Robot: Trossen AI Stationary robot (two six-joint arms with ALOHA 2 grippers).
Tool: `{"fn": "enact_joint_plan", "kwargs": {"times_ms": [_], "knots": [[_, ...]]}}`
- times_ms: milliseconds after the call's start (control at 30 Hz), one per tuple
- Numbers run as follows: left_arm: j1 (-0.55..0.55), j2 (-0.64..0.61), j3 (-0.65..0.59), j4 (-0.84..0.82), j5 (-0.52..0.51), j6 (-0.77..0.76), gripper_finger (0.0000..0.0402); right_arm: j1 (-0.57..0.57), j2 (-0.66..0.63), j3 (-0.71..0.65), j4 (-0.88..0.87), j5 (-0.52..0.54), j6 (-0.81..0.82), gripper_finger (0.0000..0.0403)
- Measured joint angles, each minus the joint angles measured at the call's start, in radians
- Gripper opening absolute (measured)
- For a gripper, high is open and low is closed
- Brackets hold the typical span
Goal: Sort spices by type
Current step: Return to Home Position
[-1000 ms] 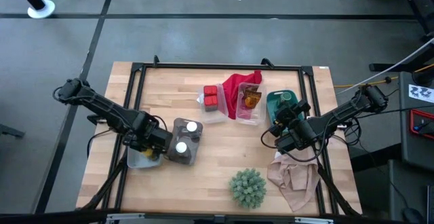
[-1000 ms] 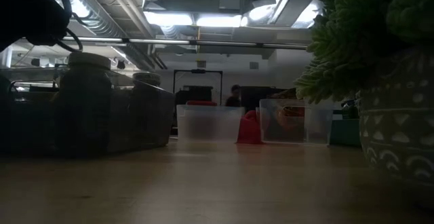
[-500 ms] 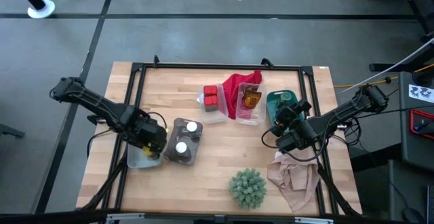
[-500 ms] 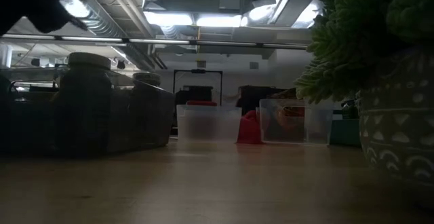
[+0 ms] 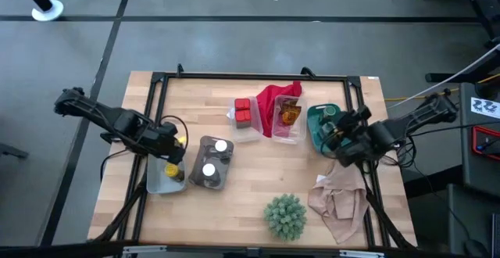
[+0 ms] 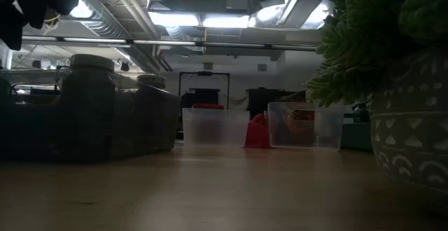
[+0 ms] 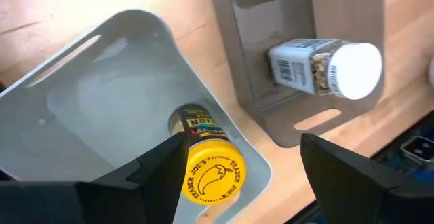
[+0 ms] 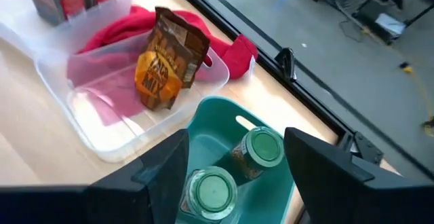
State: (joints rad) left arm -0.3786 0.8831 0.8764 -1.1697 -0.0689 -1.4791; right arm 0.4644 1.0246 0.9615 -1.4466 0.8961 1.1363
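My left gripper [image 7: 243,146] hovers over a smooth pale grey bin [image 7: 102,81] near the table's [image 5: 258,172] left edge, fingers spread and empty. A round yellow-capped jar [image 7: 213,172] sits inside. Beside it, a brown bin [image 7: 271,115] holds two white-topped jars [image 7: 325,68]. My right gripper [image 8: 235,136], fingers spread too, hangs above a glossy teal bin [image 8: 224,125] by the right edge, which holds two green-lidded jars [image 8: 261,148]. A clear tub [image 8: 102,142] holds a crinkled brown pouch [image 8: 166,61], and a second tub [image 5: 246,131] holds two boxy red tins [image 5: 243,111].
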Motion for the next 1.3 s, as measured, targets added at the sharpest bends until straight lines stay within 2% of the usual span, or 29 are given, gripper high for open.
{"fn": "enact_joint_plan", "kwargs": {"times_ms": [233, 333, 400, 467, 567, 633, 733, 833, 967, 1033, 1167, 1300], "knots": [[0.0, -0.017, 0.0, 0.004, -0.002, -0.03, 0.0267, 0.0, -0.149, 0.0, -0.003, -0.032, -0.02, 0.0243], [0.0, -0.017, 0.0, 0.0, -0.046, 0.068, 0.0267, 0.0, -0.198, 0.0, -0.002, -0.088, -0.02, 0.0243], [0.005, -0.017, 0.0, 0.002, -0.146, 0.147, 0.0267, 0.0, -0.221, 0.0, 0.004, -0.121, -0.018, 0.0243], [0.006, -0.017, 0.0, 0.024, -0.293, 0.28, 0.0267, 0.0, -0.231, 0.0, 0.006, -0.126, -0.017, 0.0243], [0.012, -0.017, 0.0, 0.129, -0.494, 0.519, 0.0267, 0.0, -0.231, 0.0, 0.008, -0.051, -0.102, 0.0243], [0.025, -0.017, 0.0, 0.207, -0.578, 0.65, 0.0267, 0.0, -0.231, 0.0, 0.033, 0.023, -0.147, 0.0243], [0.061, -0.017, 0.0, 0.295, -0.627, 0.81, 0.0267, 0.0, -0.236, 0.0, 0.092, 0.056, -0.21, 0.0243], [0.114, -0.017, 0.0, 0.369, -0.631, 0.929, 0.0267, 0.0, -0.254, 0.0, 0.183, 0.043, -0.294, 0.0243], [0.186, -0.018, -0.023, 0.503, -0.604, 1.072, 0.0267, 0.0, -0.274, -0.006, 0.37, -0.024, -0.496, 0.0243], [0.223, -0.03, -0.082, 0.646, -0.539, 1.161, 0.0267, 0.0, -0.291, -0.03, 0.496, -0.049, -0.608, 0.0243], [0.306, -0.071, -0.237, 0.95, -0.309, 1.303, 0.0267, 0.0, -0.34, -0.096, 0.706, -0.123, -0.77, 0.0243], [0.388, -0.138, -0.357, 1.069, -0.204, 1.299, 0.0267, 0.0, -0.405, -0.156, 0.758, -0.155, -0.787, 0.0243]]}}
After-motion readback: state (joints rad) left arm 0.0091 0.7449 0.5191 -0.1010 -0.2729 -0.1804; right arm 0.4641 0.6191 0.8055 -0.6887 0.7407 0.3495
